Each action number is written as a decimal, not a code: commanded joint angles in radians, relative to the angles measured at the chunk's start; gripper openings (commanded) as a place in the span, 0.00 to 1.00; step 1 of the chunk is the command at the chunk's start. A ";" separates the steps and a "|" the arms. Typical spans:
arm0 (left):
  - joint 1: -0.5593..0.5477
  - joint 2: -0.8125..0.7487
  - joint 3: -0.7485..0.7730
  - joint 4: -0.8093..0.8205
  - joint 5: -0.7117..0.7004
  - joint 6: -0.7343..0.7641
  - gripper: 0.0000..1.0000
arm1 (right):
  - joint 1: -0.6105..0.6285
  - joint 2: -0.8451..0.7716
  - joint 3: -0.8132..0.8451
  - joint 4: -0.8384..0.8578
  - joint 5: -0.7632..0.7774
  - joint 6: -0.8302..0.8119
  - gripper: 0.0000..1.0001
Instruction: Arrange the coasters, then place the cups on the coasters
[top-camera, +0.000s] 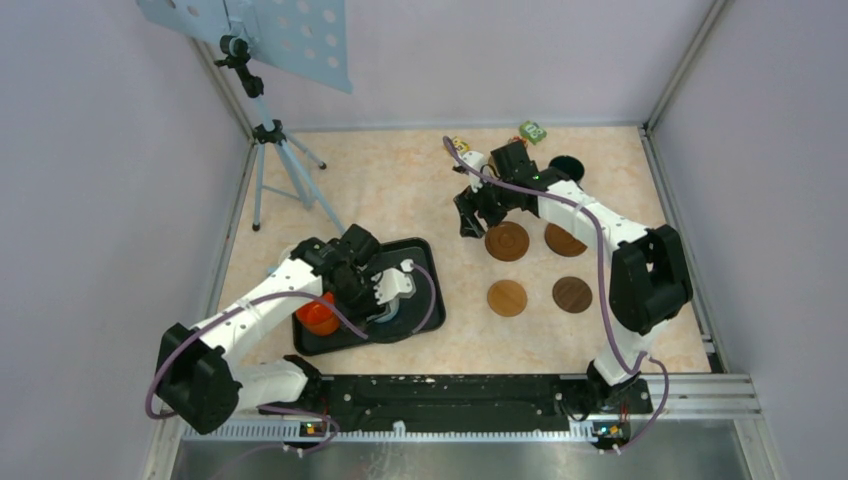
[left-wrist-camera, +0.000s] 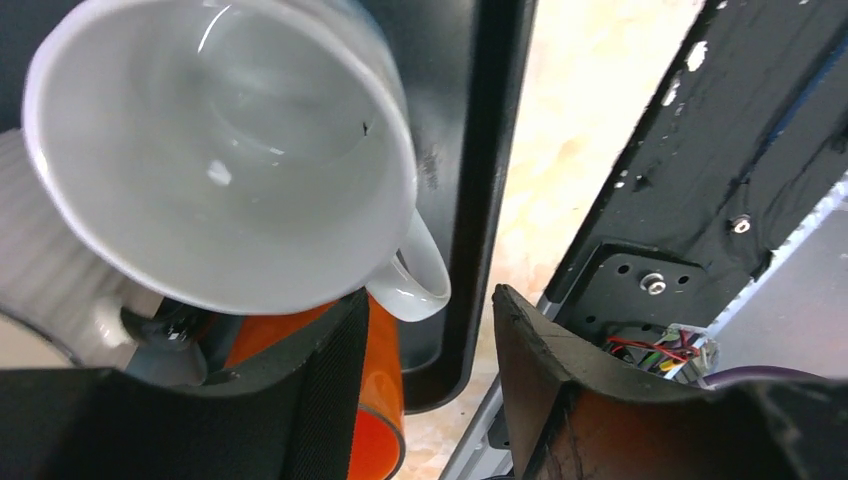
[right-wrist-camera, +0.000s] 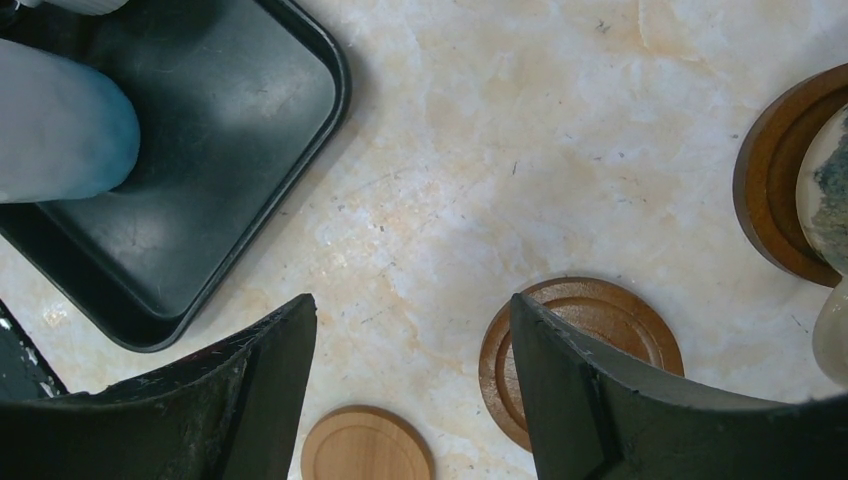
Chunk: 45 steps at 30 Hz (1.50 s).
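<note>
Four brown coasters lie flat on the table right of centre: (top-camera: 507, 241), (top-camera: 565, 240), (top-camera: 507, 297), (top-camera: 572, 294). My right gripper (top-camera: 470, 220) hangs open just left of them. Its wrist view shows bare table in the gap (right-wrist-camera: 410, 320), a light coaster (right-wrist-camera: 365, 445) below and a darker coaster (right-wrist-camera: 600, 330) behind the right finger. My left gripper (top-camera: 385, 300) is over the black tray (top-camera: 432, 290). It stands open (left-wrist-camera: 430, 320) beside a white cup (left-wrist-camera: 220, 150), whose handle (left-wrist-camera: 420, 285) reaches the fingertips. An orange cup (left-wrist-camera: 382, 380) (top-camera: 318, 315) lies under the left finger.
A camera tripod (top-camera: 275, 160) stands at the back left. Small coloured blocks (top-camera: 532, 131) and a dark cup (top-camera: 566, 165) sit near the back wall. A pale blue-white shape (right-wrist-camera: 60, 130) lies in the tray (right-wrist-camera: 200, 170). Metal rails frame the table.
</note>
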 joint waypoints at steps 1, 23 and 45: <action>-0.050 0.043 0.001 0.024 0.093 -0.009 0.55 | -0.007 -0.043 -0.004 0.003 0.002 0.005 0.70; -0.109 0.270 0.139 0.358 0.207 -0.255 0.71 | -0.082 -0.094 -0.055 -0.006 -0.004 0.002 0.70; 0.161 0.038 0.265 0.277 0.261 -0.381 0.88 | 0.143 -0.190 -0.188 0.081 0.026 0.068 0.66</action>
